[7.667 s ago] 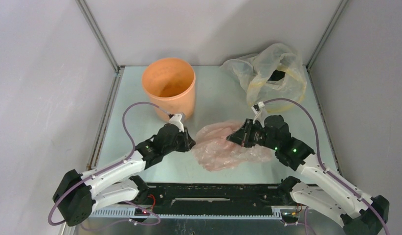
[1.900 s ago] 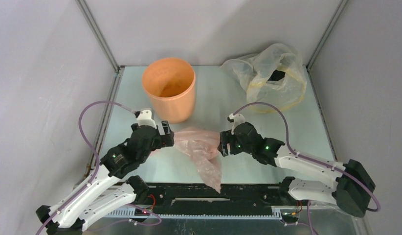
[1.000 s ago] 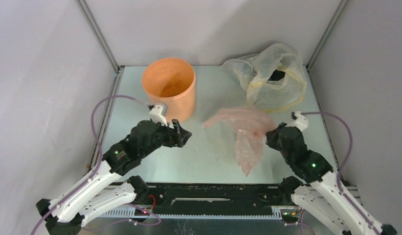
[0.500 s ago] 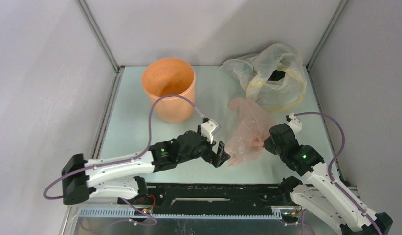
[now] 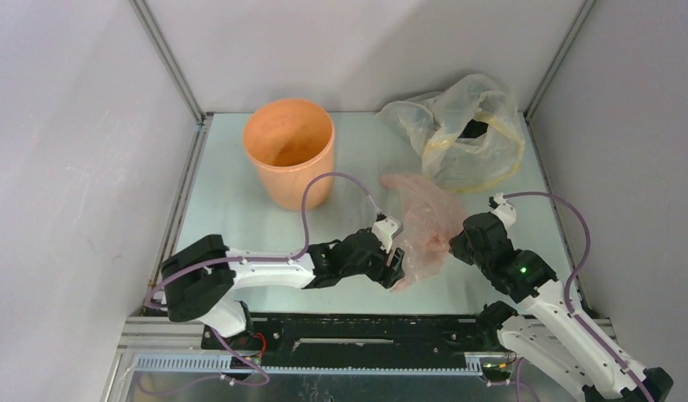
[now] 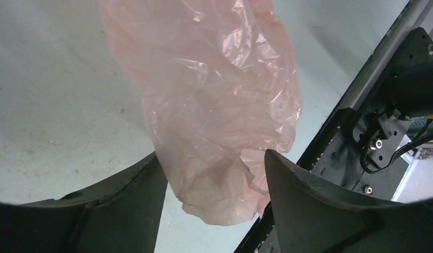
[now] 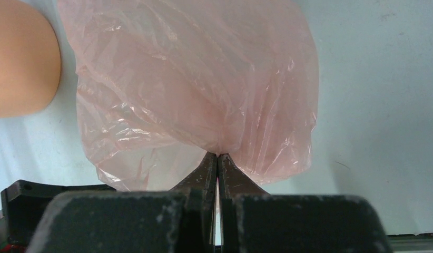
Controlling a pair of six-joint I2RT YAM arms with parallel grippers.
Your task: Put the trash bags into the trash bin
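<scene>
Since the frame half a second back, your left arm has reached further to the right, and the left gripper (image 5: 395, 268) now sits at the near end of the pale pink bag (image 5: 424, 222), where before it was just short of it. Your right arm has hardly shifted.

The right gripper (image 5: 454, 243) is pinched tight on a gathered fold of the bag. In the right wrist view its fingers meet with film bunched between them (image 7: 218, 155), and the bag (image 7: 198, 89) fans out beyond them. The bag is lifted off the table (image 5: 232, 218) and hangs right of centre, near the clear yellowish bag (image 5: 466, 134) but apart from it.

In the left wrist view the left gripper (image 6: 212, 161) has its fingers spread apart. The crumpled lower tail of the bag (image 6: 219, 116) drops between them and brushes one finger, but is not clamped.

The relation to watch: the bag's long axis runs from its far lobe toward you. The right pinch sits on its right edge, and the left fingers straddle its near tail. The orange bin (image 5: 303, 188) stands well apart, away from you and to the left, on the left arm's side. Closing on the tail looks like the likely next step, so the bag is held between the two grippers.
</scene>
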